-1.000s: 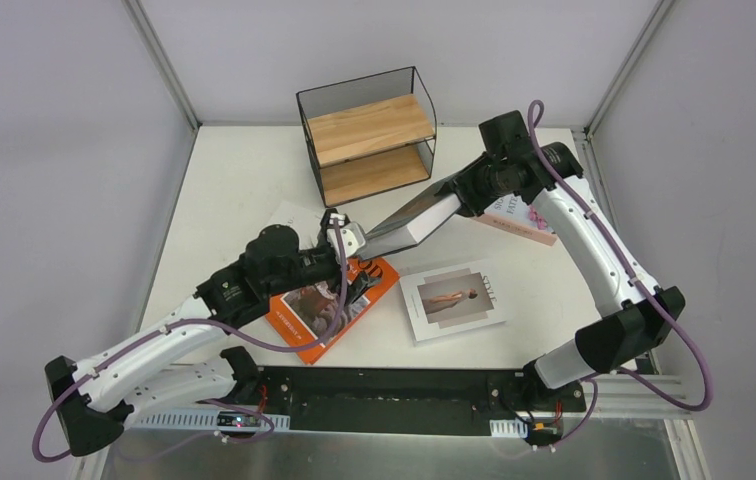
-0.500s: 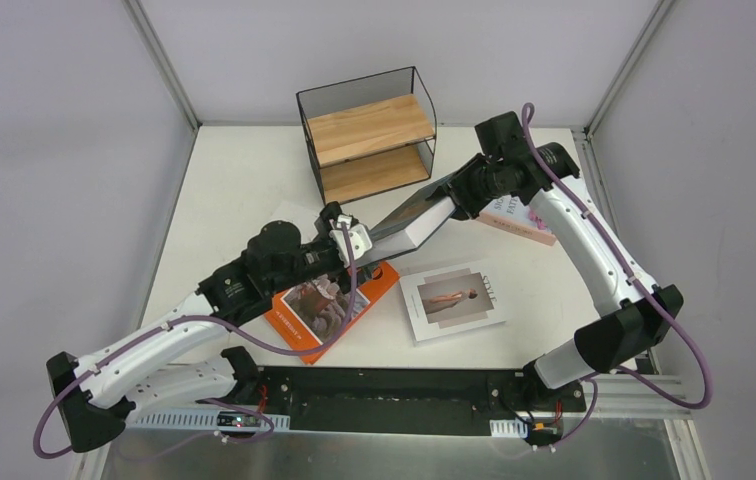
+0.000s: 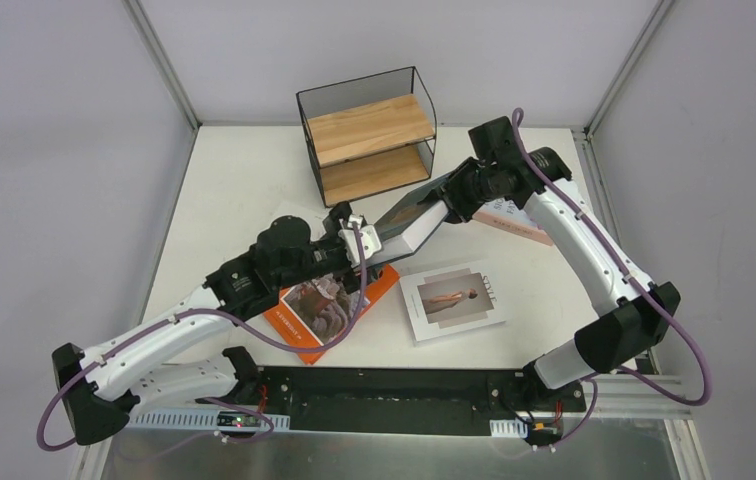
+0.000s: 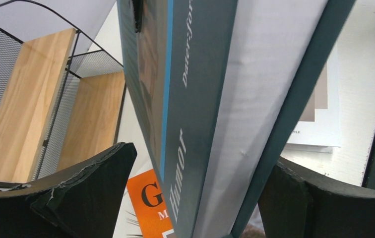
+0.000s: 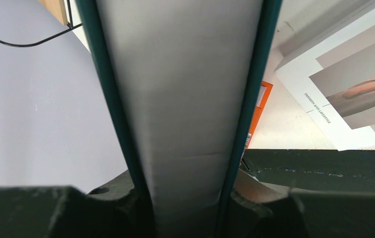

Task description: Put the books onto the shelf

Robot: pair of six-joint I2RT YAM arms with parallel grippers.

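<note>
I have the teal book (image 3: 409, 220) up off the counter (image 3: 234, 190), tilted, near the front right corner of the shelf (image 3: 369, 130). My right tool (image 3: 445, 205) is clamped on its far end. My left tool (image 3: 366, 242) stands wide open around the near end, gripping nothing. The orange book (image 3: 299, 318) and the STYLE book (image 3: 454, 300) lie flat below.

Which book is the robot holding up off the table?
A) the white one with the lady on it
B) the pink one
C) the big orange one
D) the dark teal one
D: the right fingers are clamped on the dark teal book, which hangs tilted above the table, while the orange book and the white STYLE book lie flat.
</note>
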